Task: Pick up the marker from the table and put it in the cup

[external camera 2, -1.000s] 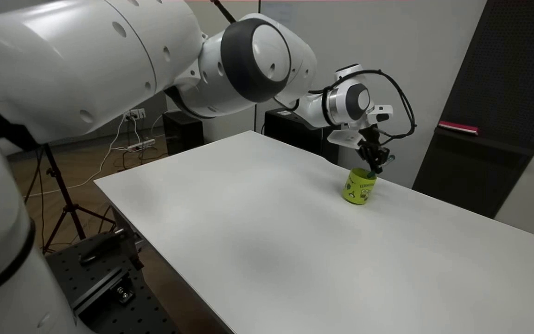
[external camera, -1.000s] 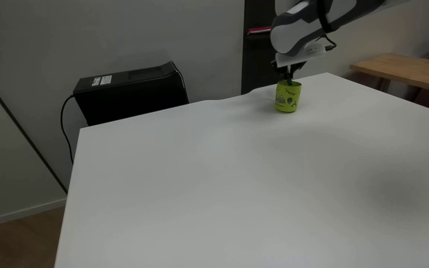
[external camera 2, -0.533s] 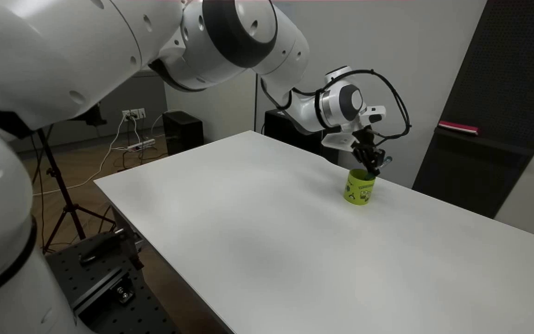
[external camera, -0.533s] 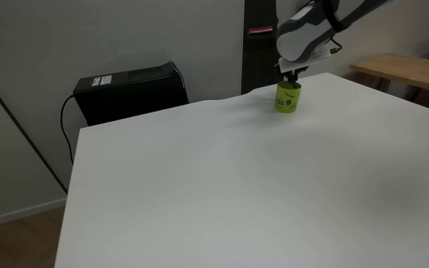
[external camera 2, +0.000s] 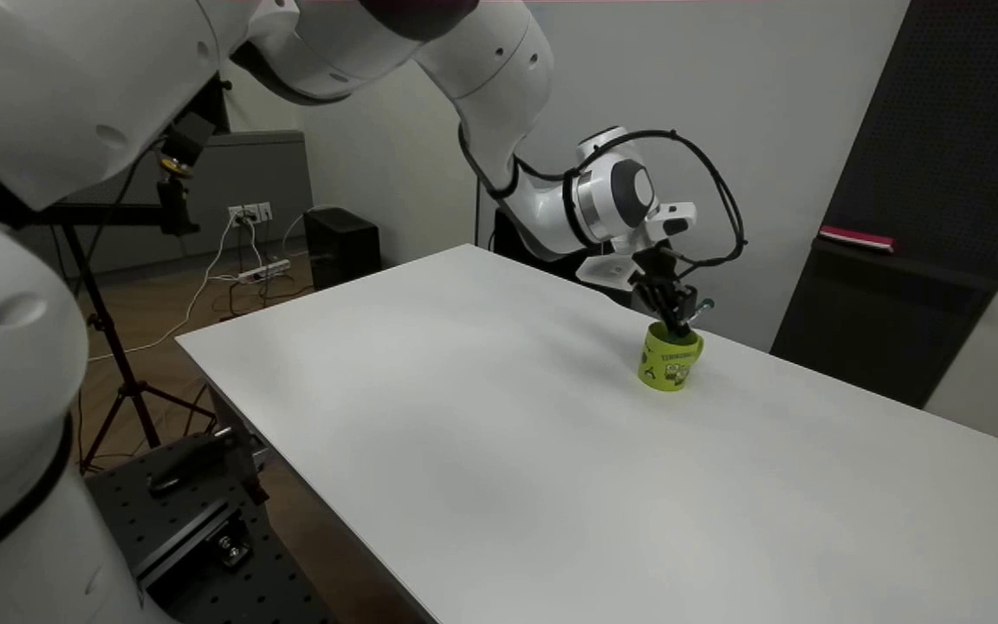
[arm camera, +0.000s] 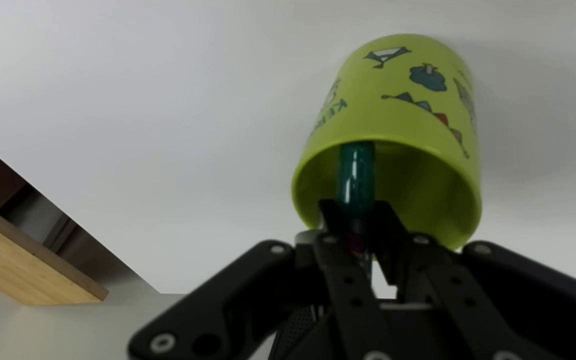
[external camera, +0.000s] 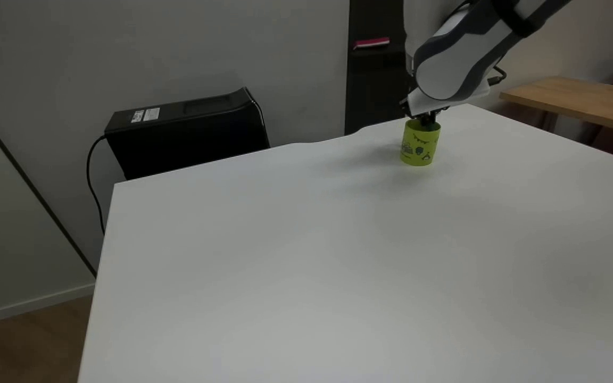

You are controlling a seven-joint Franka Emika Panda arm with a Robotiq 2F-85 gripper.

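The yellow-green cup [arm camera: 418, 115] stands on the white table [arm camera: 143, 125], its mouth toward my gripper. It shows in both exterior views [external camera: 420, 148] [external camera 2: 662, 366], near the table's far edge. My gripper [arm camera: 355, 212] is shut on the dark green marker [arm camera: 356, 172]. The marker's lower end is inside the cup's mouth, near the rim. Its other end sticks out behind the fingers in an exterior view [external camera 2: 703, 308]. The fingertips are at the cup's mouth [external camera 2: 679, 331]. The marker's tip in the cup is partly hidden by the rim.
The table's back edge lies close behind the cup. A black box-like device [external camera: 187, 130] stands past that edge. A light-brown wooden table [external camera: 583, 103] is off to the side. A dark shelf with a red item [external camera 2: 856, 238] stands behind.
My gripper has moved down, bringing the marker deeper into the cup's mouth. The cup has shifted slightly.
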